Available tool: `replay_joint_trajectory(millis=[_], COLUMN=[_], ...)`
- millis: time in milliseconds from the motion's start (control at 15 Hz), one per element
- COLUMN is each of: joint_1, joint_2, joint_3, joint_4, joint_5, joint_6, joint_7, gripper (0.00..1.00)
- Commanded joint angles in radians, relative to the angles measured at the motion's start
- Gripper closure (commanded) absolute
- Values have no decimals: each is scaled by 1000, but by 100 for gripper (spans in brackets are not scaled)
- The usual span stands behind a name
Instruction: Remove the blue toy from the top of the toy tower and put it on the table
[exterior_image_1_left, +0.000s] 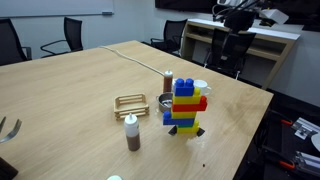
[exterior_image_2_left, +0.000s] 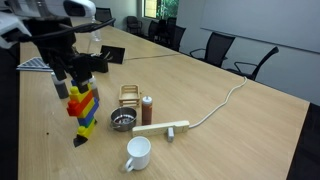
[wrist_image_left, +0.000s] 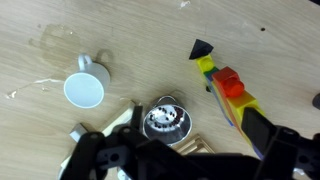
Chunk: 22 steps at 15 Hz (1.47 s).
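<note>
The toy tower (exterior_image_1_left: 186, 108) stands upright on the table (exterior_image_1_left: 70, 90), near its edge. The blue toy (exterior_image_1_left: 183, 87) sits on top of it, above yellow and red layers. In an exterior view my gripper (exterior_image_2_left: 72, 78) is open, and its dark fingers hang around the top of the tower (exterior_image_2_left: 82, 110), hiding the blue toy there. In the wrist view the tower (wrist_image_left: 230, 92) lies at the right. One finger covers its top end, and the gripper (wrist_image_left: 185, 150) is spread wide and holds nothing.
A metal strainer (exterior_image_2_left: 121, 120), a wooden rack (exterior_image_2_left: 131, 93), a brown-and-white bottle (exterior_image_2_left: 147, 109), a white cup (exterior_image_2_left: 138, 152) and a white power strip with a cable (exterior_image_2_left: 160, 128) lie beside the tower. Office chairs ring the table. The table edge is close to the tower.
</note>
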Motion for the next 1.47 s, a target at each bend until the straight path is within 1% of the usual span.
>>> replay_joint_trajectory(millis=[0, 333, 400, 533, 800, 1000, 1200, 1400], joint_1=[22, 49, 49, 50, 49, 66, 90, 107], joint_2=[86, 186, 156, 182, 185, 209, 255, 316], joint_3=[35, 87, 84, 89, 88, 104, 134, 154], joint_4=[90, 167, 124, 144, 150, 173, 206, 236], joint_5=[-77, -212, -177, -196, -197, -199, -236, -287], joint_6=[-43, -43, -7, -7, -10, -15, -20, 12], joint_7=[-77, -98, -69, -73, -81, -112, -116, -123], gripper=[0, 0, 0, 0, 0, 0, 0, 0])
